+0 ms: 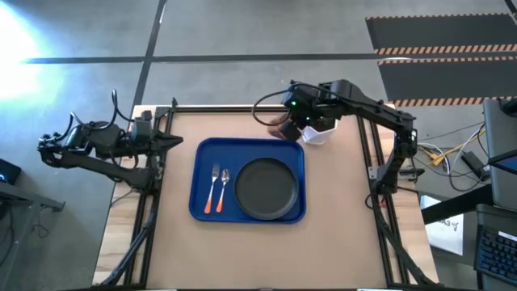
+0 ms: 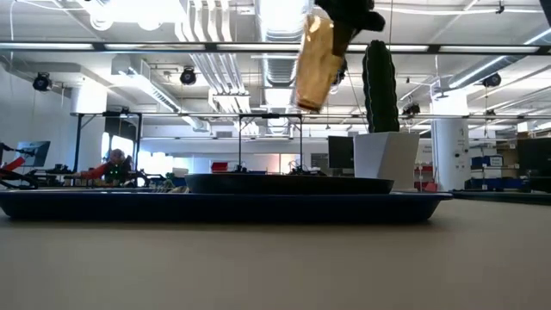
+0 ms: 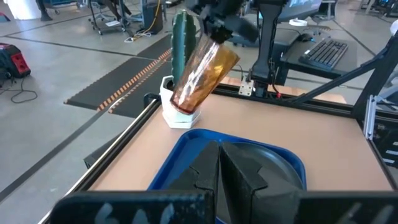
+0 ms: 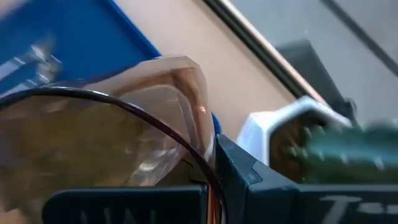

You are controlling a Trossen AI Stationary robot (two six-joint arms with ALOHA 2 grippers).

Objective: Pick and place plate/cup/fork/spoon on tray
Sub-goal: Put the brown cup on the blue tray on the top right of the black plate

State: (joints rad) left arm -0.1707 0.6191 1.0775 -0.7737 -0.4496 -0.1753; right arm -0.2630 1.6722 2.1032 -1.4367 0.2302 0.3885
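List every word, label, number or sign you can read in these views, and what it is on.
None can be read.
Paper sheet beside the table: dark marks, too small to read.
Right gripper body: pale raised lettering, cut off and blurred.
Tray, plate, cup: no markings visible.

In the low view the right gripper [image 2: 349, 13] is cut off by the top edge. The tray [image 2: 258, 207] rim hides the fork and the spoon there. In the right wrist view the cup [image 4: 106, 130] is blurred.
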